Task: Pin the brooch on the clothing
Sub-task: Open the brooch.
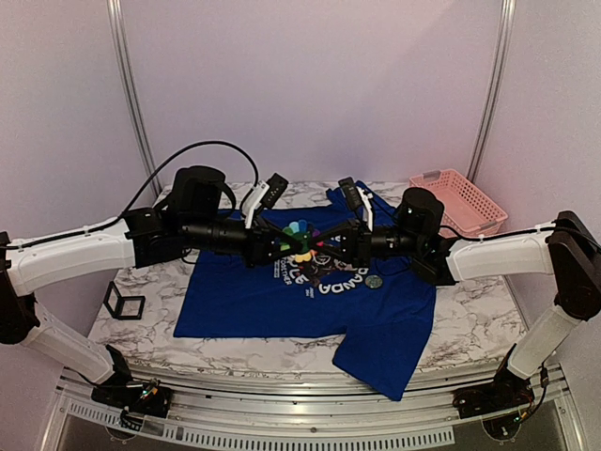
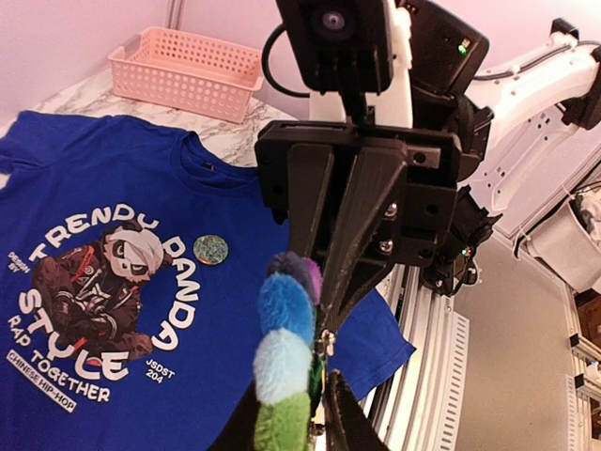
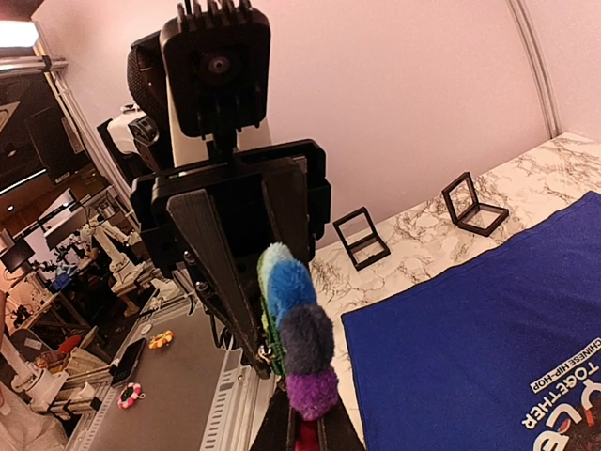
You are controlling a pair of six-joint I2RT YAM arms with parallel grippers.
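The brooch (image 1: 300, 239), a fluffy flower with coloured petals, hangs in the air over the chest print of the clothing (image 1: 246, 303), a royal-blue T-shirt spread flat on the table. Both grippers meet at it. My left gripper (image 1: 285, 246) comes from the left and its fingers sit either side of the green and pale-blue petals (image 2: 285, 376). My right gripper (image 1: 322, 246) comes from the right. Its narrow tips are shut at the brooch's edge by the red and purple petals (image 3: 312, 390). The brooch's metal pin (image 2: 325, 340) shows on its back. The shirt (image 2: 84, 188) lies well below.
A round grey disc (image 1: 374, 280) lies on the shirt beside the print. A pink lattice basket (image 1: 460, 199) stands at the back right. A black open-frame cube holder (image 1: 123, 302) stands on the marble at the left, and the right wrist view shows two such frames (image 3: 361, 238).
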